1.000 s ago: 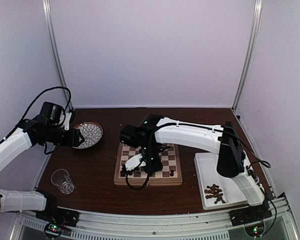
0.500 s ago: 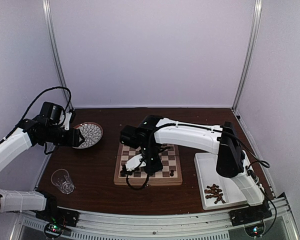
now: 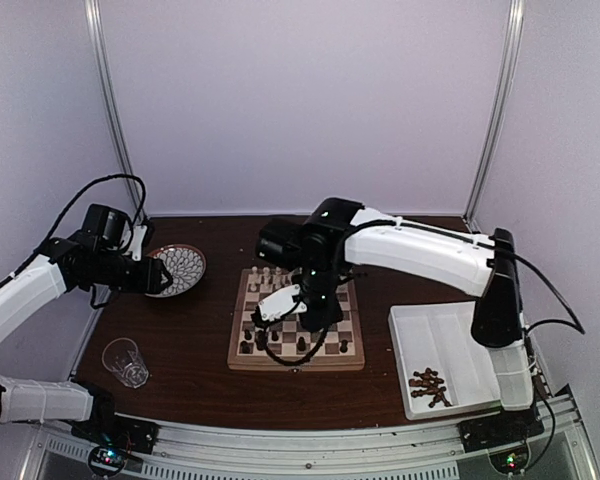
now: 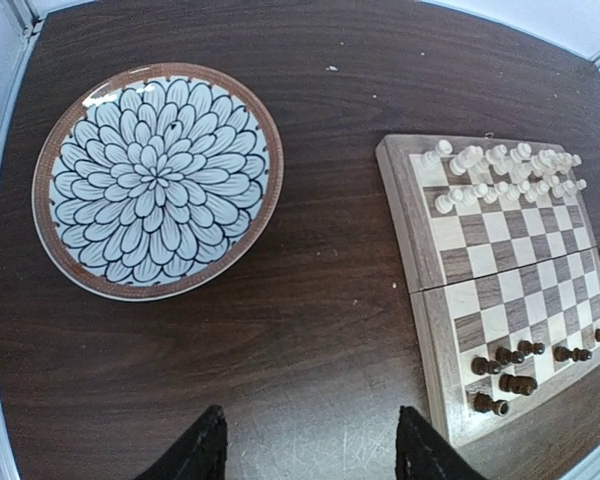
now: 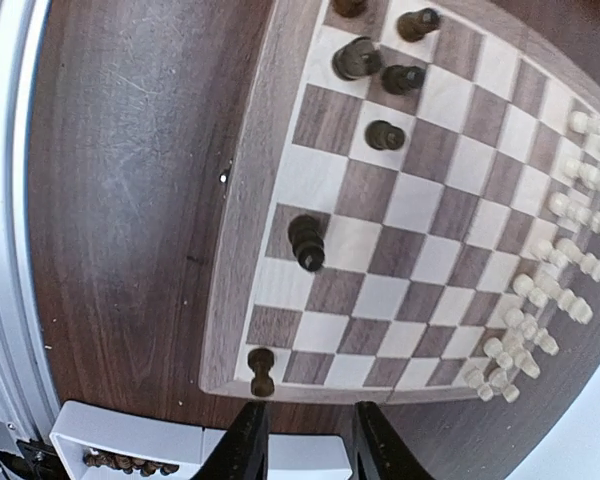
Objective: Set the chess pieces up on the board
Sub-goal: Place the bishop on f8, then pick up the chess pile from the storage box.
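Several dark chessmen [image 3: 345, 347] stand on the board's [image 3: 295, 365] bottom rows mid-frame, more sit in the white tray [image 3: 417, 322] at lower right, and with right gripper [image 5: 310, 420] and left gripper [image 4: 310, 445] both gaping empty, I'd pinch the next one upright by its head.

**Clearances about the board [image 4: 500, 265].** The middle rows are bare and open from above. White pieces [image 4: 468, 157] pack the two far rows. Scattered dark pieces [image 4: 518, 383] stand on the near rows with gaps between them. The right arm [image 3: 420, 250] reaches over the board from the right, its end effector [image 5: 305, 445] hanging above the squares with fingers apart. Left of the board, bare worktop [image 4: 330, 260] runs to the plate [image 4: 158, 180]. The left end effector [image 4: 310, 455] hovers by the plate, fingers spread. A glass [image 3: 126, 361] stands near-left of the board, and a white tray [image 3: 445, 335] lies just right of it.
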### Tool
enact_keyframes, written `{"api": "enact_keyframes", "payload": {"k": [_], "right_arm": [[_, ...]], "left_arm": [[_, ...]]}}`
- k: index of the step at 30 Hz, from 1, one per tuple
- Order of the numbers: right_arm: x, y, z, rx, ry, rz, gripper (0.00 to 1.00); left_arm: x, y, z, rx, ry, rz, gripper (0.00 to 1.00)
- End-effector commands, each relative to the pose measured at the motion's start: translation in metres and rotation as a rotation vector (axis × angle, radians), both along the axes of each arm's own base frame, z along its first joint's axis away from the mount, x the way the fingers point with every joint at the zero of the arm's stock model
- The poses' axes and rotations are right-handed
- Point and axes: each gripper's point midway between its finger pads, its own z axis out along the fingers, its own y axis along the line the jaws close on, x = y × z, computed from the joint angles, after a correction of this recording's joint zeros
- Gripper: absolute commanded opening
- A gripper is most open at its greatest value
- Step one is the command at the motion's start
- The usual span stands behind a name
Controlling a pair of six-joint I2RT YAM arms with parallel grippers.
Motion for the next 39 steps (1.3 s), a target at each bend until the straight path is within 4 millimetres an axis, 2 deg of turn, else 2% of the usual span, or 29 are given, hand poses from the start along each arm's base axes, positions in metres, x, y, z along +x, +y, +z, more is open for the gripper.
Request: {"api": "enact_keyframes", "payload": {"k": [1,4,7,9,13,17,21,26,31,39], "right_arm": [[0.008,-0.033,0.047,0.105,0.004,-0.071,0.32],[0.013,-0.061,0.055,0.165,0.028,-0.157,0.32],[0.012,-0.098,0.053,0.207,0.06,-0.254,0.3],[0.008,-0.131,0.041,0.219,0.082,-0.333,0.29],[-0.006,-0.188,0.014,0.237,0.099,-0.458,0.26],[-0.03,-0.224,-0.02,0.23,0.09,-0.5,0.26],[-0.043,-0.236,-0.053,0.211,0.103,-0.515,0.26],[-0.046,-0.239,-0.078,0.144,0.147,-0.503,0.24],[-0.054,-0.237,-0.088,0.131,0.199,-0.463,0.25],[-0.073,-0.24,-0.101,0.084,0.302,-0.414,0.31]], "left_arm": [[0.007,-0.019,0.016,-0.093,-0.094,-0.088,0.57],[0.002,-0.036,0.034,-0.173,-0.168,-0.178,0.56],[-0.009,-0.061,0.047,-0.23,-0.206,-0.284,0.54],[-0.018,-0.082,0.048,-0.217,-0.203,-0.351,0.54],[-0.039,-0.138,0.047,-0.163,-0.185,-0.494,0.53],[-0.048,-0.185,0.052,-0.187,-0.189,-0.569,0.53],[-0.051,-0.225,0.06,-0.223,-0.206,-0.621,0.53],[-0.056,-0.253,0.063,-0.221,-0.202,-0.662,0.53],[-0.06,-0.259,0.063,-0.22,-0.202,-0.652,0.52],[-0.059,-0.25,0.056,-0.207,-0.201,-0.608,0.52]]}}
